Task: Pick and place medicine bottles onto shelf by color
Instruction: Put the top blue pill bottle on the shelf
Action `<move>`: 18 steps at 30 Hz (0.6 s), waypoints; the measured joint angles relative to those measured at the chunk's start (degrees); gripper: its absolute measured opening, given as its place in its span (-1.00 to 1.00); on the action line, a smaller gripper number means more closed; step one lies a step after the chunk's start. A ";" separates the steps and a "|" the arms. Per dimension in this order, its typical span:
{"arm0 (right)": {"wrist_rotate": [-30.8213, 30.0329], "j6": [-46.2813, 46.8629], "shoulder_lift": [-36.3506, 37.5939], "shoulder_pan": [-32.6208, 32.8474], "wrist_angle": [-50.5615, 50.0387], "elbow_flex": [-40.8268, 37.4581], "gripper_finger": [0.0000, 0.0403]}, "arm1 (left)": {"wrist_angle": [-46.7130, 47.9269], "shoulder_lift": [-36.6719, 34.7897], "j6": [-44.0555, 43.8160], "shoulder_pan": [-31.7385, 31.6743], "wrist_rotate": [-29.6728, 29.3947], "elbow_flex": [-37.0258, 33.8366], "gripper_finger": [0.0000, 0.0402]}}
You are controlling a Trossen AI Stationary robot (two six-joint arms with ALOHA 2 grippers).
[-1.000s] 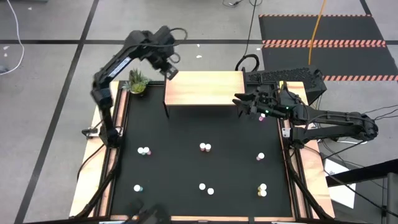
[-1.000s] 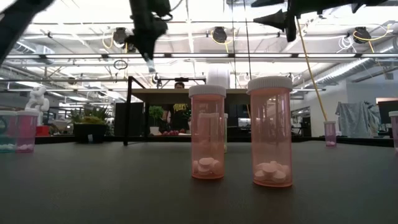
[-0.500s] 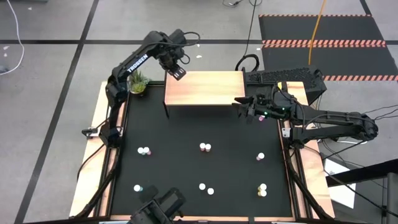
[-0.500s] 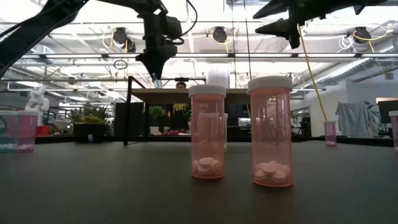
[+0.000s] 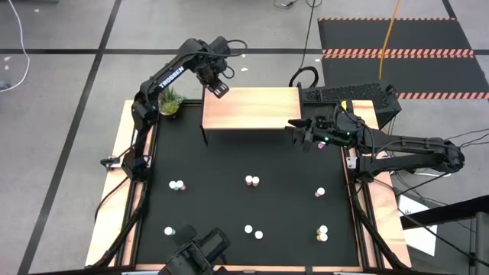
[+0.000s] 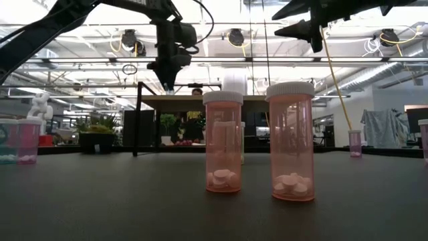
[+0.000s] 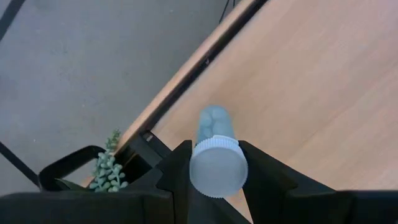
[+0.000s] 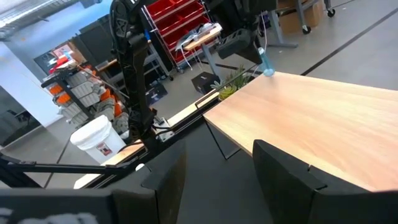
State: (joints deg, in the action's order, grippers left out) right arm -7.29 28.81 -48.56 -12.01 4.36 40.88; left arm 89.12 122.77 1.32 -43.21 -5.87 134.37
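Observation:
My left gripper [image 5: 218, 89] is shut on a pale blue medicine bottle [image 7: 216, 127] over the far left corner of the light wooden shelf [image 5: 250, 107]. The right wrist view shows that bottle [image 8: 266, 66] just above the shelf's corner [image 8: 273, 76]; I cannot tell whether it touches. My right gripper [image 5: 294, 131] hovers level at the shelf's right end, open, with nothing between its fingers. Several other small bottles stand on the black table, among them a pair [image 5: 252, 181] at the near side, which the low view shows as two pink ones [image 6: 223, 142]. My left gripper pinches the blue bottle at its upper end, by the white cap [image 7: 195, 172], between its two fingers. The fingers come from above, pointing steeply down. The bottle hangs below them with its cap up, slightly tilted, over the shelf's far left corner.
A small green potted plant [image 5: 169, 101] stands just left of the shelf. More bottles sit at the left [image 5: 177, 185], the right [image 5: 320, 192] and along the near side [image 5: 254, 231]. A dark device [image 5: 200, 250] shows at the near edge.
My left gripper has carried the blue bottle down and toward the right, a short way by the shelf's far left corner, then nearly stopped. The bottle has stayed in its hold. The dark device at the near edge has moved farther in.

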 joint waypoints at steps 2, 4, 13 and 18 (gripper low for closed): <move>0.00 0.31 0.00 0.04 0.00 0.00 -0.10 | -0.53 0.27 -0.10 0.36 0.12 0.00 -0.40; 0.02 0.36 0.00 0.09 -0.02 0.00 -0.10 | -0.35 0.34 -0.11 0.39 0.26 0.00 -0.40; 0.07 0.54 0.00 0.09 -0.03 0.00 -0.10 | -0.39 0.30 -0.03 0.36 0.28 0.00 -0.40; 0.09 0.83 0.00 0.11 -0.04 -0.02 -0.10 | -0.68 0.30 0.11 0.36 0.31 0.00 -0.40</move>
State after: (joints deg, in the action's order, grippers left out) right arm -7.20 29.64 -48.56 -11.90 4.32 40.86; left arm 88.43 123.07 1.43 -42.85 -5.56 134.37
